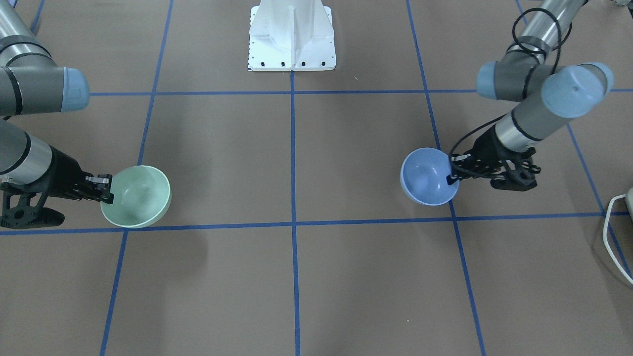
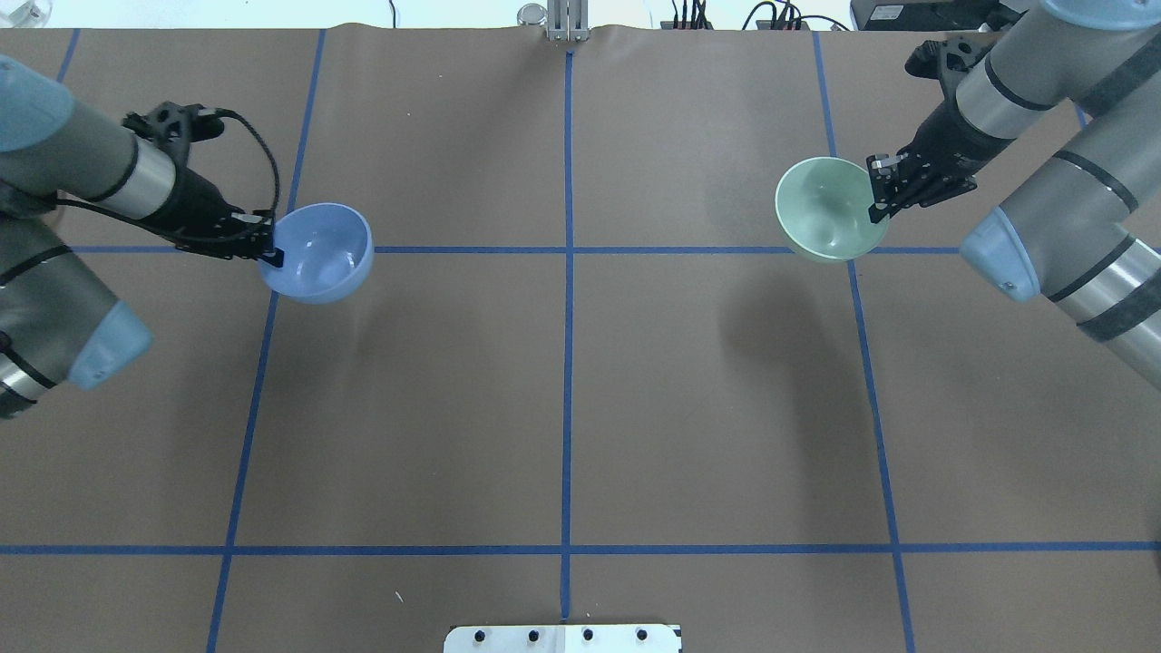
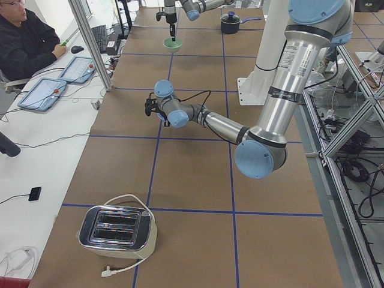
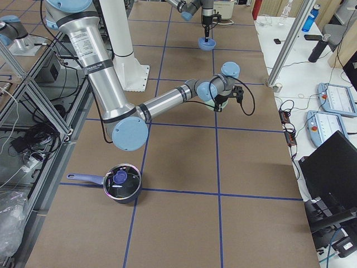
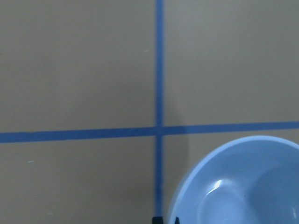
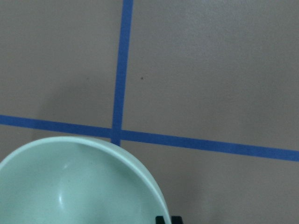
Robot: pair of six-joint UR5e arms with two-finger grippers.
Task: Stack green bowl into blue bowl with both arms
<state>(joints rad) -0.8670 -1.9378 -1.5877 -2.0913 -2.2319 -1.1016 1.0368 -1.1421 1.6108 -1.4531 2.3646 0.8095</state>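
My left gripper point(image 2: 270, 252) is shut on the rim of the blue bowl point(image 2: 319, 252) and holds it clear of the table at the far left. It also shows in the front view, gripper point(image 1: 452, 173) and bowl point(image 1: 426, 176), and in the left wrist view point(image 5: 243, 186). My right gripper point(image 2: 877, 195) is shut on the rim of the green bowl point(image 2: 827, 209) and holds it raised at the far right, its shadow well below it. The front view shows that gripper point(image 1: 106, 190) and bowl point(image 1: 137, 196); the right wrist view shows the bowl point(image 6: 74, 186). The bowls are far apart.
The white pedestal point(image 1: 292, 37) stands at the table's middle by the robot. A toaster point(image 3: 118, 230) sits at the left end, a dark pot with lid point(image 4: 121, 182) at the right end. An operator point(image 3: 24, 42) sits at a side desk.
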